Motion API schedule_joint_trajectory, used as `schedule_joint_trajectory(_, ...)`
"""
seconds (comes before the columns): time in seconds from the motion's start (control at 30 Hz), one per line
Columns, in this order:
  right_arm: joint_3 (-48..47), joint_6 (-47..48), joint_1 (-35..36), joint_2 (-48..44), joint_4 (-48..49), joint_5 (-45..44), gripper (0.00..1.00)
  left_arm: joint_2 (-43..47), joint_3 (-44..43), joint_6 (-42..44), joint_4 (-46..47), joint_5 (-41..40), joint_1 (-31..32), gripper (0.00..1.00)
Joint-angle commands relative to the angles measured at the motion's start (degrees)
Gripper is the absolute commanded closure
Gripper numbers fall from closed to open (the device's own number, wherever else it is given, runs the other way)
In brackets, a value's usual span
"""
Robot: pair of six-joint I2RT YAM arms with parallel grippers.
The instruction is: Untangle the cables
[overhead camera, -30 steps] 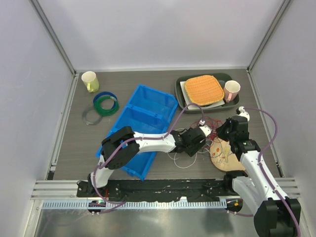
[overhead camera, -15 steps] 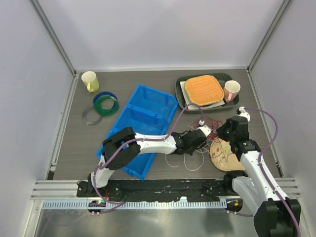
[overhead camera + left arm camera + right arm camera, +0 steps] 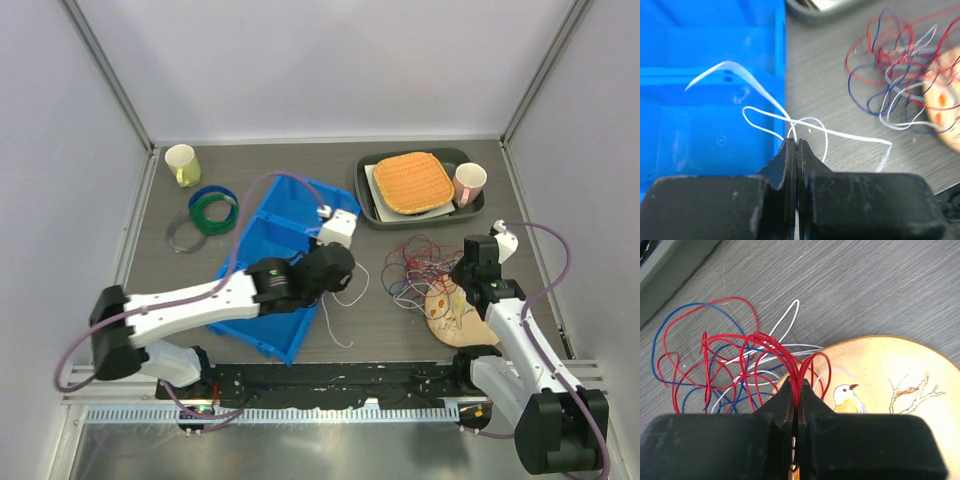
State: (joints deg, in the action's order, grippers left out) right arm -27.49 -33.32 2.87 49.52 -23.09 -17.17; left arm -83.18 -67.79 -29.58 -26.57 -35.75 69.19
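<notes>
The left gripper is clenched on a single white wire. The wire's loops spread just ahead of the fingertips, across the right rim of the blue bin and the bare table beside it. The right gripper is pinched tight on a bunch of red strands at the far edge of a bird-painted plate.

The rest of the cables, red, white and blue, fan out ahead and to the left of those fingers. An open strip of grey tabletop lies between them and the left fingers.

Farther back, beyond the tangle, sits a dark tray holding an orange mat and a pink cup. Far left of both grippers are coiled rings and a pale mug. White walls close in the back and both sides.
</notes>
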Motion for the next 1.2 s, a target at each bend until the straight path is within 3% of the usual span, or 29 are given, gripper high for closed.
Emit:
schedule_joint_trajectory(0.0,-2.57,-1.92,-0.15,0.58,-0.64,-6.38,0.99,12.73,2.48,-3.38,-2.62,-7.58,-0.28,1.0)
schedule_joint_trajectory(0.13,-2.84,-0.87,-0.15,0.84,0.58,-3.15,0.99,22.23,3.89,-0.4,1.51,-5.74,-0.28,1.0)
schedule_joint_trajectory(0.33,-1.78,1.77,-0.15,-0.91,4.45,6.08,0.99,26.58,-1.27,6.19,5.73,-9.59,-0.28,1.0)
schedule_joint_trajectory(0.47,-0.91,2.82,-0.15,-1.53,6.65,12.15,0.86,23.69,-6.12,10.59,5.39,-16.01,-0.28,1.0)
schedule_joint_trajectory(0.53,-0.82,3.61,-0.06,-1.53,7.36,14.61,0.75,22.1,-9.01,9.99,2.76,-20.3,-0.28,1.0)
schedule_joint_trajectory(0.57,-0.82,3.61,-0.06,-1.44,7.36,14.97,0.58,21.48,-9.81,9.29,1.7,-21.72,-0.28,1.0)
schedule_joint_trajectory(0.7,-0.64,3.88,0.03,-0.39,8.15,16.38,0.17,18.15,-16.04,5.95,-5.68,-24.81,-0.28,1.0)
schedule_joint_trajectory(0.8,-0.73,3.97,-0.06,0.49,8.24,16.46,0.12,17.09,-22.11,5.68,-12.7,-21.48,-0.37,1.0)
schedule_joint_trajectory(0.9,-0.82,3.88,0.03,0.23,8.15,16.38,0.1,17.52,-24.32,1.3,-21.22,-23.04,-0.28,1.0)
schedule_joint_trajectory(1.03,-0.64,3.79,-0.06,0.05,8.5,16.46,0.09,21.81,-18.37,-12.65,-29.5,-24.28,-0.28,1.0)
schedule_joint_trajectory(1.17,-0.82,3.96,-0.06,0.67,8.15,16.2,0.09,25.33,-13.17,-21.19,-36.34,-23.76,-0.28,1.0)
